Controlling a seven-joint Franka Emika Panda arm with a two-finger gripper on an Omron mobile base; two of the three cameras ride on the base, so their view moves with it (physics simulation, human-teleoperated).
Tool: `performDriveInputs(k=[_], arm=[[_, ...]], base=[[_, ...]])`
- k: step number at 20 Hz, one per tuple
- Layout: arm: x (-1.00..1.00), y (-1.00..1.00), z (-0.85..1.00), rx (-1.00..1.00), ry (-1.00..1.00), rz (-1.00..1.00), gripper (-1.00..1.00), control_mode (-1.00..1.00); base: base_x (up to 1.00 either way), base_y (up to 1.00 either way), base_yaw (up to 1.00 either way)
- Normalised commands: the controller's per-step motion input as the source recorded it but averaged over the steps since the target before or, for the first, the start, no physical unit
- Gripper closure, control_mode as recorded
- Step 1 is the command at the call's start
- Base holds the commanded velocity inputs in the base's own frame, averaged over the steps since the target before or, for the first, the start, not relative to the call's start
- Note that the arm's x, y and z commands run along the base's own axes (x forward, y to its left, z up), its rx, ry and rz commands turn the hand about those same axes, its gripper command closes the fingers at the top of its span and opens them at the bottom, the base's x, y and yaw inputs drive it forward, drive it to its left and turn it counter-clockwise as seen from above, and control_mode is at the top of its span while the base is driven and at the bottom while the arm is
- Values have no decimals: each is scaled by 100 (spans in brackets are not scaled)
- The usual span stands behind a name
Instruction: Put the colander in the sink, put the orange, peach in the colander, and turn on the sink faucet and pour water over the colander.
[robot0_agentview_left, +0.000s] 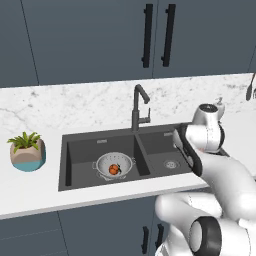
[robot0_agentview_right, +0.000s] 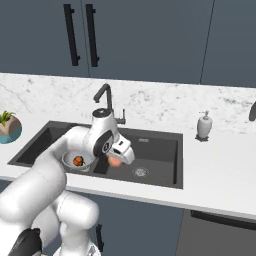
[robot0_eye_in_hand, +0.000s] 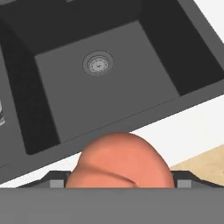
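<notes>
Pinkish peach (robot0_eye_in_hand: 119, 160) sits clamped between your gripper (robot0_agentview_right: 116, 159) jaws, spread wide around it, above the sink's (robot0_agentview_left: 80, 145) right basin. Left basin holds the colander (robot0_agentview_left: 114, 165), with the orange (robot0_agentview_left: 114, 170) inside it. Right basin shows just its drain (robot0_eye_in_hand: 98, 63).

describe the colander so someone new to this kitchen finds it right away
Start at the dark double sink set in the white marble counter. The colander sits in the left basin, left of the faucet: a small round perforated metal bowl, pale against the dark basin, with the orange inside.
</notes>
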Motion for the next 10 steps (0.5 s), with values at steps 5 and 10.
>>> performDriveInputs(k=[5, 10], arm=[[-5, 100, 2, -5, 0, 4, 100, -100], [0, 96, 1, 0, 0, 0, 100, -100]], base=[[0, 0, 0], [0, 0, 0]])
